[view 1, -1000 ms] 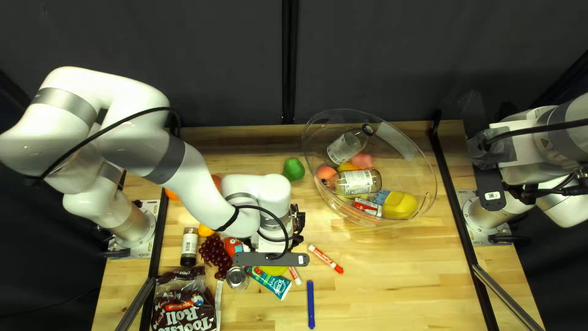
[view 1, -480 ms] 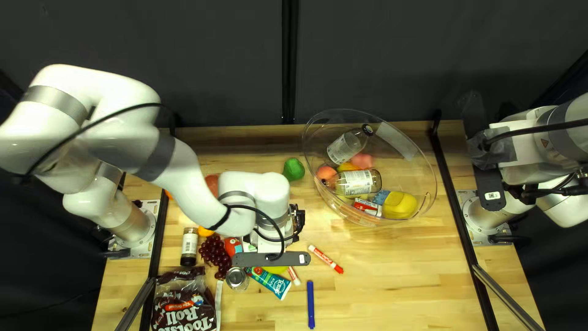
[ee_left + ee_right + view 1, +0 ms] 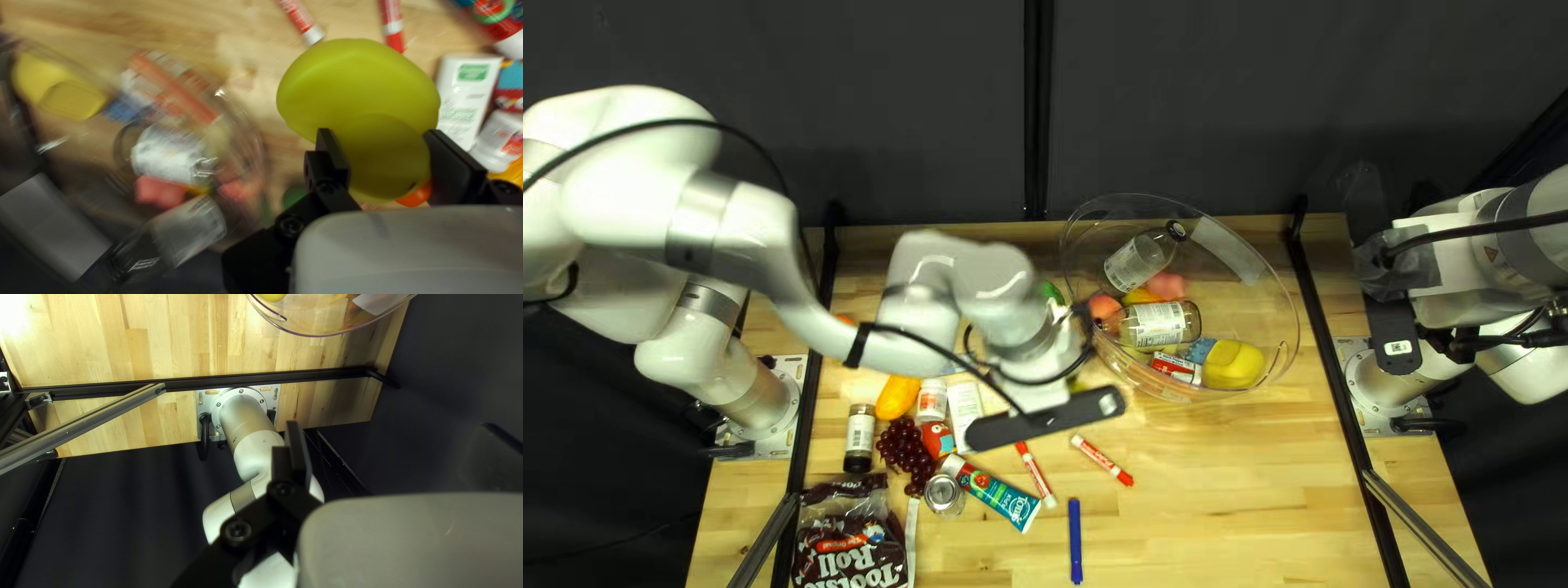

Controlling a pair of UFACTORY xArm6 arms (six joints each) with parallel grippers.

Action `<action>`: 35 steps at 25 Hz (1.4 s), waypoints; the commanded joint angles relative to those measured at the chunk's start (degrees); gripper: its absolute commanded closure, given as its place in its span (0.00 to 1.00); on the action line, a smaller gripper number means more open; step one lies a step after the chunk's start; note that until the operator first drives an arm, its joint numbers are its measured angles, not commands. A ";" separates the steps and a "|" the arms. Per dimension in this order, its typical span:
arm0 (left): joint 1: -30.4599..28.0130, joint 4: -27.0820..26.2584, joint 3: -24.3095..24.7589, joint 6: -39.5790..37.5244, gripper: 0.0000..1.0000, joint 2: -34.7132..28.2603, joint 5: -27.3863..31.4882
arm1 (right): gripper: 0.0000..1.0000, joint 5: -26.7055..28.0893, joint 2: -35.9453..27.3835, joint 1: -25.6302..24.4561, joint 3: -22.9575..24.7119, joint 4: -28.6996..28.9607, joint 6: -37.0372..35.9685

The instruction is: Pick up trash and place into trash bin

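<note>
My left gripper (image 3: 1046,394) hangs just left of the clear bin (image 3: 1298,327) in the top left view, its fingertips hidden. In the left wrist view, both fingers of my left gripper (image 3: 384,155) press on a smooth yellow-green object (image 3: 357,81). The bin's contents, a yellow item (image 3: 71,98) and a labelled bottle (image 3: 163,152) among them, lie beside that gripper. My right gripper (image 3: 1443,346) is by its own base, off the table. In the right wrist view, my right gripper (image 3: 397,433) has widely parted fingers and nothing between them.
Left of the bin lie two red markers (image 3: 1100,460) (image 3: 1035,475), a blue pen (image 3: 1075,541), a toothpaste tube (image 3: 991,492), a can (image 3: 944,495), grapes (image 3: 904,452), a dark-capped jar (image 3: 859,438) and a candy bag (image 3: 852,539). A green fruit (image 3: 1052,292) is partly covered by my left arm.
My left arm has moved toward the view's top and slightly right, nearer the bin, uncovering more of a marker, the tube and white containers. The right arm has stayed still.
</note>
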 commanded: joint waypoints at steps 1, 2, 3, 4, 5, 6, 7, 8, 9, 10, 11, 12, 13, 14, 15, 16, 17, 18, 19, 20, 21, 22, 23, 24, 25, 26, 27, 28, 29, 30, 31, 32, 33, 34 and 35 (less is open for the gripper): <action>3.93 5.73 -12.55 1.01 1.00 8.47 5.40 | 0.00 0.00 0.00 0.00 0.00 0.00 0.00; 4.83 6.25 -14.96 0.95 0.99 10.69 5.66 | 0.00 0.00 0.00 0.00 0.00 0.00 0.00; 5.43 6.33 -16.40 0.86 0.89 12.24 5.74 | 0.00 0.00 0.00 0.00 0.00 0.00 0.00; 6.55 6.40 -18.53 0.64 0.72 14.78 5.84 | 0.00 0.00 0.00 0.00 0.00 0.00 0.00; 7.36 6.37 -19.48 0.48 0.78 16.08 5.86 | 0.00 0.00 0.00 0.00 0.00 0.00 0.00; 7.62 6.39 -19.87 0.22 0.88 16.56 6.02 | 0.00 0.00 0.00 0.00 0.00 0.00 0.00; 8.68 6.29 -19.73 0.08 0.89 16.98 5.79 | 0.00 0.00 0.00 0.00 0.00 0.00 0.00; 9.07 6.28 -19.41 -0.23 0.83 16.88 5.80 | 0.00 0.00 0.00 0.00 0.00 0.00 0.00; 9.59 6.21 -18.43 -0.46 0.65 16.21 5.65 | 0.00 0.00 0.00 0.00 0.00 0.00 0.00; 9.89 6.17 -17.70 -0.90 0.20 15.45 5.97 | 0.00 0.00 0.00 0.00 0.00 0.00 0.00; 10.00 6.21 -17.37 -1.24 0.00 15.01 6.31 | 0.00 0.00 0.00 0.00 0.00 0.00 0.00; 9.91 6.18 -16.63 -2.01 0.00 13.66 7.15 | 0.00 0.00 0.00 0.00 0.00 0.00 0.00; 9.68 6.18 -16.33 -2.70 0.00 12.82 7.90 | 0.00 0.00 0.00 0.00 0.00 0.00 0.00; 9.28 6.26 -16.23 -3.64 0.00 12.08 8.93 | 0.00 0.00 0.00 0.00 0.00 0.00 0.00; 8.58 6.30 -15.81 -4.64 0.00 11.00 10.04 | 0.00 0.00 0.00 0.00 0.00 0.00 0.00; 8.33 6.31 -15.77 -5.09 0.00 10.71 10.49 | 0.00 0.00 0.00 0.00 0.00 0.00 0.00; 7.43 6.34 -15.51 -6.43 0.00 9.89 11.96 | 0.00 0.00 0.00 0.00 0.00 0.00 0.00; 6.78 6.17 -14.62 -7.00 0.00 8.96 12.34 | 0.00 0.00 0.00 0.00 0.00 0.00 0.00; 5.66 5.77 -13.05 -7.88 0.00 7.70 12.87 | 0.00 0.00 0.00 0.00 0.00 0.00 0.00; 4.70 5.25 -11.15 -8.51 0.00 6.74 12.77 | 0.00 0.00 0.00 0.00 0.00 0.00 0.00; 4.37 4.86 -10.49 -8.57 0.00 6.49 12.79 | 0.00 0.00 0.00 0.00 0.00 0.00 0.00; 3.44 3.93 -6.74 -9.66 0.00 5.32 11.51 | 0.00 0.00 0.00 0.00 0.00 0.00 0.00; 3.28 3.47 -5.81 -9.84 0.00 5.13 11.26 | 0.00 0.00 0.00 0.00 0.00 0.00 0.00; 2.92 2.67 -1.79 -10.81 0.00 3.87 9.62 | 0.00 0.00 0.00 0.00 0.00 0.00 0.00; 2.91 2.07 0.43 -11.13 0.00 3.09 8.67 | 0.00 0.00 0.00 0.00 0.00 0.00 0.00; 2.93 1.64 2.48 -11.42 0.00 2.25 7.70 | 0.00 0.00 0.00 0.00 0.00 0.00 0.00; 3.12 0.99 7.01 -11.84 0.00 0.23 5.55 | 0.00 0.00 0.00 0.00 0.00 0.00 0.00; 3.26 0.71 8.48 -11.88 0.00 -0.45 4.83 | 0.00 0.00 0.00 0.00 0.00 0.00 0.00; 3.89 0.40 13.38 -11.94 0.00 -2.95 2.34 | 0.00 0.00 0.00 0.00 0.00 0.00 0.00; 4.54 0.18 16.09 -11.74 0.00 -4.24 0.67 | 0.00 0.00 0.00 0.00 0.00 0.00 0.00; 4.96 0.06 17.39 -11.61 0.00 -4.82 -0.23 | 0.00 0.00 0.00 0.00 0.00 0.00 0.00; 5.85 -0.05 19.33 -11.46 0.00 -5.44 -1.95 | 0.00 0.00 0.00 0.00 0.00 0.00 0.00; 6.12 -0.08 19.80 -11.48 0.00 -5.57 -2.44 | 0.00 0.00 0.00 0.00 0.00 0.00 0.00; 6.78 0.69 20.32 -12.32 0.00 -4.93 -4.07 | 0.00 0.00 0.00 0.00 0.00 0.00 0.00; 7.13 1.46 20.16 -13.33 0.00 -3.95 -5.11 | 0.00 0.00 0.00 0.00 0.00 0.00 0.00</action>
